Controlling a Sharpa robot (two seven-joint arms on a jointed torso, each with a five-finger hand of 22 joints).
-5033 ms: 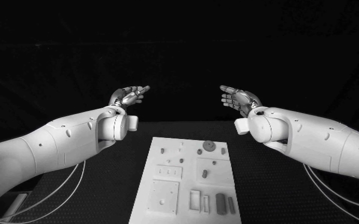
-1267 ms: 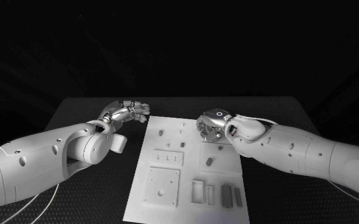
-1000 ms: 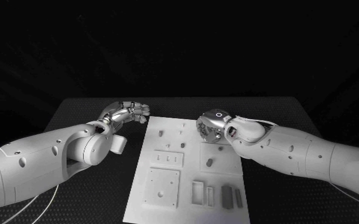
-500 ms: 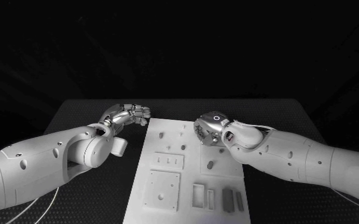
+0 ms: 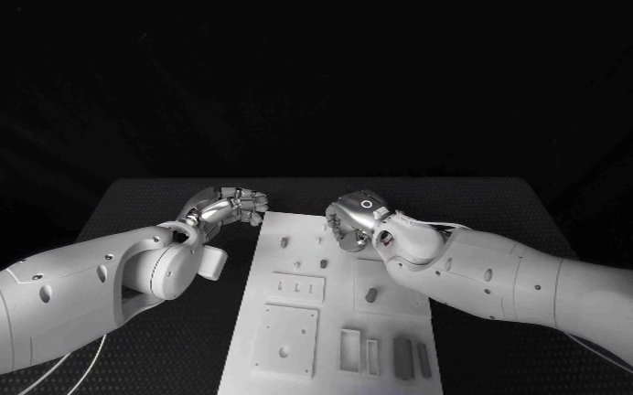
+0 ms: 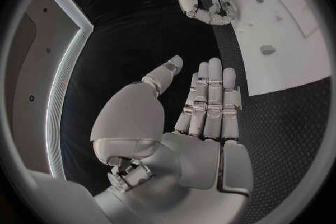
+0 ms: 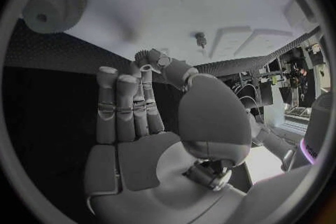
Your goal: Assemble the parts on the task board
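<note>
Fingers on the right hand are curled in toward the thumb, with a small gear pinched between them; the right wrist view shows the fingers reaching toward the far end of the task board, where a round gear with small teeth lies on the white plate; I think the hand is there because the small gear is the part it wants next, though that is only a guess; whether the fingertips touch the plate I cannot tell.

Fingers on the left hand hold nothing; in the left wrist view they lie straight and close together, with the thumb standing a little apart; this hand hangs over the black worktop just beside the board's far left corner; it seems to wait there, out of the way, so the right hand has room to work.

The board lies in the middle of the worktop, long way toward the robot; small dark parts sit on it: little pegs near the far end, an oval piece in the middle, and 2 dark bars at the near end beside a pale frame; each part rests near a hole of its own shape, so it looks like nothing much is put together yet; the job is near its start.
</note>
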